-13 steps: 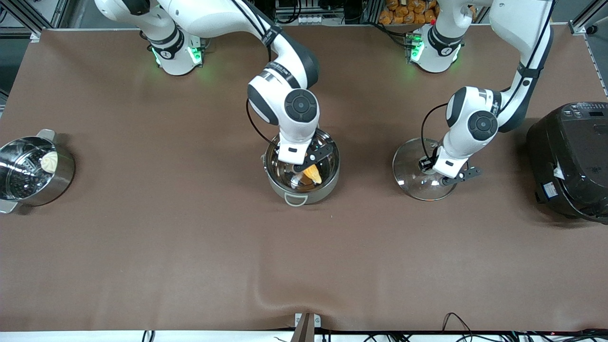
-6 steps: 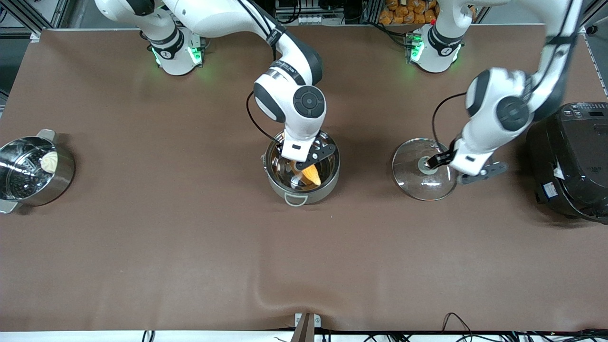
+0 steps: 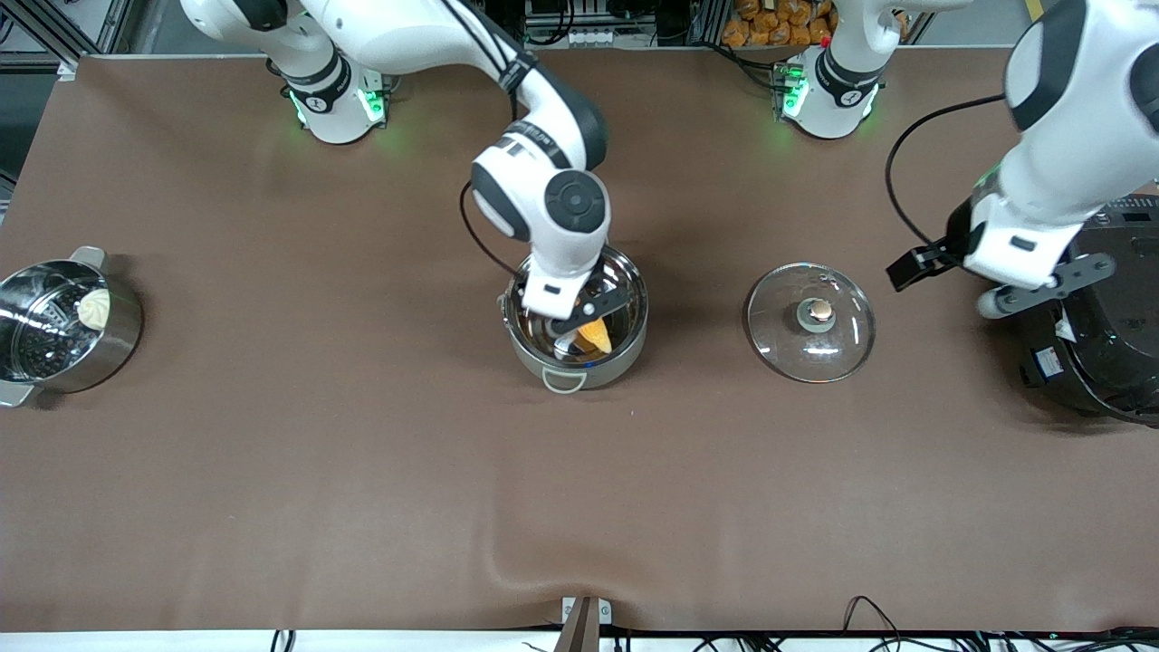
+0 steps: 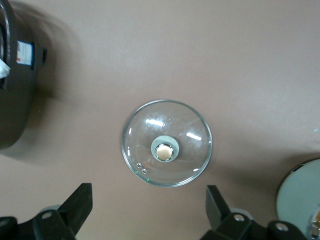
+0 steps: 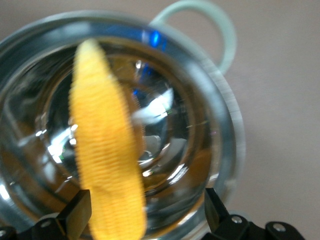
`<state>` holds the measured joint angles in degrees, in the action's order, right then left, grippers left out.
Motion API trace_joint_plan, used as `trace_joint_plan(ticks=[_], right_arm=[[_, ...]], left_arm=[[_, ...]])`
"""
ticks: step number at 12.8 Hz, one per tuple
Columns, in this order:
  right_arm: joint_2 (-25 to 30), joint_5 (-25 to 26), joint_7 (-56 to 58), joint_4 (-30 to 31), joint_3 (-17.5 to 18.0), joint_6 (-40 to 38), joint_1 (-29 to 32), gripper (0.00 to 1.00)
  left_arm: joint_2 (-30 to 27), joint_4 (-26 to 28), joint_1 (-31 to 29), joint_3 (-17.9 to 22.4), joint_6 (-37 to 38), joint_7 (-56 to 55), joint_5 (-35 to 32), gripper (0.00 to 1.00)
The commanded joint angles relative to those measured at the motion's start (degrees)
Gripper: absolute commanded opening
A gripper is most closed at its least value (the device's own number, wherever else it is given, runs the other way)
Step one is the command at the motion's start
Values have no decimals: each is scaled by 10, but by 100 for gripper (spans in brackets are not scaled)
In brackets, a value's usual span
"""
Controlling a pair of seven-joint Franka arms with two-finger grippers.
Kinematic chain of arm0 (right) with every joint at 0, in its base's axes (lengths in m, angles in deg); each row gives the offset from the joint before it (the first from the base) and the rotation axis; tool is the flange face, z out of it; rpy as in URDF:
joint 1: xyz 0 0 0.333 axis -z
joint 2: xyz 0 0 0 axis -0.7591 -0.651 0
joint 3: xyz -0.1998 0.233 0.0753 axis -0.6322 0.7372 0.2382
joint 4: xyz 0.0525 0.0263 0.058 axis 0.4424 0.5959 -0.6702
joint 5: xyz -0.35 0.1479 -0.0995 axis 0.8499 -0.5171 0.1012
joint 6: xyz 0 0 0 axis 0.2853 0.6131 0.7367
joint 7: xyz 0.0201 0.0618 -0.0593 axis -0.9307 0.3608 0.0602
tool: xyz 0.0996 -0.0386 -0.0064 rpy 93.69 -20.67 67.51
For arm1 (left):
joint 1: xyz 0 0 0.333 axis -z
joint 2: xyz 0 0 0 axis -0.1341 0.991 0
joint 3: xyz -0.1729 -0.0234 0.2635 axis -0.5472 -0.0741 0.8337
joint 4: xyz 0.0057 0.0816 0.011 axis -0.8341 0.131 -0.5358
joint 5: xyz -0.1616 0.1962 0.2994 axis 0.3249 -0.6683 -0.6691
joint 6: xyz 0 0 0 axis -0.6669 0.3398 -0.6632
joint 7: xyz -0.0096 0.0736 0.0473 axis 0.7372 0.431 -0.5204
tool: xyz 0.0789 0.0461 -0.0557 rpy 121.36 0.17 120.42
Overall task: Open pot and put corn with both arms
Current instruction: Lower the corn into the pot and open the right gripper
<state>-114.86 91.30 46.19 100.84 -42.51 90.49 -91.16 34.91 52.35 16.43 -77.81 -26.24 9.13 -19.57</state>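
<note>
The right gripper [image 3: 587,319], fingers apart, is dropping the corn [image 3: 595,334] into the pot [image 3: 577,319]; next it lifts away, while the left gripper [image 4: 148,212], open, is moving up and away from the lid [image 3: 810,321]

Two glossy white jointed arms, the right arm [image 3: 507,100] and the left arm [image 3: 1068,109], carry black sections, round grey joint caps, thin black cables and green-lit bases at the frame's top. Black two-finger grippers show small silver screws.
</note>
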Motion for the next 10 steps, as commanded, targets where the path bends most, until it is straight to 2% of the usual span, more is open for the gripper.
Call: trace_joint_plan(ticks=[1, 4, 6, 8, 10], right_arm=[[42, 1, 2, 2, 11, -42, 64, 100], [80, -2, 7, 2, 11, -75, 133, 100], [94, 0, 17, 13, 8, -88, 178, 100], [122, -1, 87, 49, 10, -87, 253, 100], [147, -2, 164, 78, 11, -87, 317, 100]], left_arm=[[8, -52, -4, 17, 39, 67, -5, 100], [-3, -52, -4, 38, 63, 155, -5, 100], [-14, -54, -17, 43, 76, 168, -5, 100], [-24, -54, -54, 37, 77, 203, 2, 100], [-26, -58, -66, 40, 79, 232, 3, 100]])
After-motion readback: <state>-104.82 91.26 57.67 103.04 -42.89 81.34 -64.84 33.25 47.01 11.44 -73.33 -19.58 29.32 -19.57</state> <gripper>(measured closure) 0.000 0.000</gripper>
